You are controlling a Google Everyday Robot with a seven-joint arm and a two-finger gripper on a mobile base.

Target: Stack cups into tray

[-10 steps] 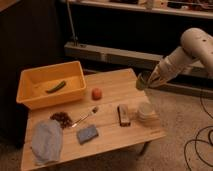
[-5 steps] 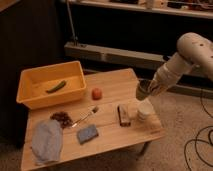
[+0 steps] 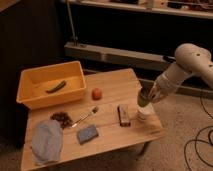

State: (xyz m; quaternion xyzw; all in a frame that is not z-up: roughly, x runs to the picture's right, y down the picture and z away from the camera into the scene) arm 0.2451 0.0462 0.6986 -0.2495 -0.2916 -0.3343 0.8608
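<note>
The tray is a deep yellow tub at the table's back left, with a green vegetable lying in it. At the table's right edge stands a whitish cup. Directly above it is a dark greenish cup, right at the tip of my gripper. The arm reaches in from the right and the gripper points down over the whitish cup, far from the tray. The greenish cup is held in the gripper. No separate grey-brown cup shows.
On the wooden table lie a red fruit, a brush, a brown block, a blue sponge, a dark crumbly pile and a grey-blue cloth. A low shelf runs behind.
The gripper has come down from above the table's right edge with the greenish cup toward the whitish cup standing there. Nothing else on the table has moved.
</note>
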